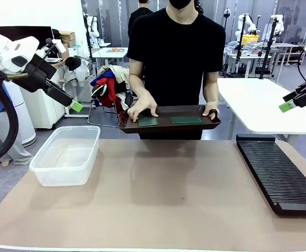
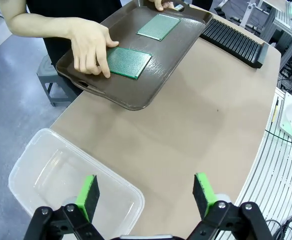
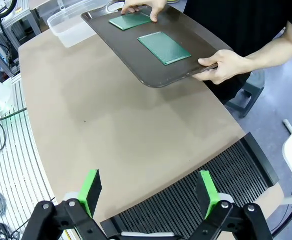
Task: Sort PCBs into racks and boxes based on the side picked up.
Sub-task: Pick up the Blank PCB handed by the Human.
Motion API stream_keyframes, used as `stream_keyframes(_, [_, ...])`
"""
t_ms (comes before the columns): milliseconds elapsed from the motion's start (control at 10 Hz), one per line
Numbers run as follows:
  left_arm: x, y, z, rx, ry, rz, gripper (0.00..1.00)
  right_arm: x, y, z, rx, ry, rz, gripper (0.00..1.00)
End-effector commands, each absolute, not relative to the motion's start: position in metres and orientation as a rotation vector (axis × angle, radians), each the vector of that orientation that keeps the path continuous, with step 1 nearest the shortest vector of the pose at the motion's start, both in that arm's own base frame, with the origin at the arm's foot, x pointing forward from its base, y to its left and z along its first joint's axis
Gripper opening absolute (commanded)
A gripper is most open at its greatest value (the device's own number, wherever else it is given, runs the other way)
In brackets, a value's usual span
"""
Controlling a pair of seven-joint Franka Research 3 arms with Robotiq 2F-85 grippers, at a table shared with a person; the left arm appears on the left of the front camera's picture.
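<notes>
Two green PCBs lie flat on a dark brown tray [image 1: 215,124] that the person holds over the table's far edge: one PCB [image 1: 148,122] under the person's fingers, the other PCB [image 1: 186,119] free beside it. They also appear in the left wrist view, PCB [image 2: 129,62] and PCB [image 2: 159,26], and in the right wrist view, PCB [image 3: 164,47] and PCB [image 3: 130,20]. The clear box [image 1: 67,155] sits at the table's left, the black slotted rack [image 1: 278,173] at its right. My left gripper [image 2: 148,192] hangs open above the box. My right gripper [image 3: 149,187] hangs open above the rack [image 3: 196,200].
The person stands at the far side with both hands on the tray [image 2: 135,95]. Brown table surface [image 1: 163,194] lies bare between box and rack. A white table [image 1: 263,102] stands behind at the right.
</notes>
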State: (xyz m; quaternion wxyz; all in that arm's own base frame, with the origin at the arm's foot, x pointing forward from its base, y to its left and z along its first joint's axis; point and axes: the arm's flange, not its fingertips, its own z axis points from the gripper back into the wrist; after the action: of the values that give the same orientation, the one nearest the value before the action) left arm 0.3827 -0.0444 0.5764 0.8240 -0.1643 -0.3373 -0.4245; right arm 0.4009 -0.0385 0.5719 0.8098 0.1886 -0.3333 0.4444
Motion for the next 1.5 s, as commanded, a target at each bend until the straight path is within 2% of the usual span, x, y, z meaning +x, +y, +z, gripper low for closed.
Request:
stream_keyframes(0, [0.3830,-0.0441,0.5751,-0.364,-0.714,-0.906,1.00,0.4027,-0.0392,0.5713,0.421,-0.715,0.950,1.00])
stream_keyframes(1400, [0.3830,-0.0441,0.5751,-0.364,-0.714,-0.906,1.00,0.4027,-0.0392,0.5713,0.421,-0.715,0.950,1.00])
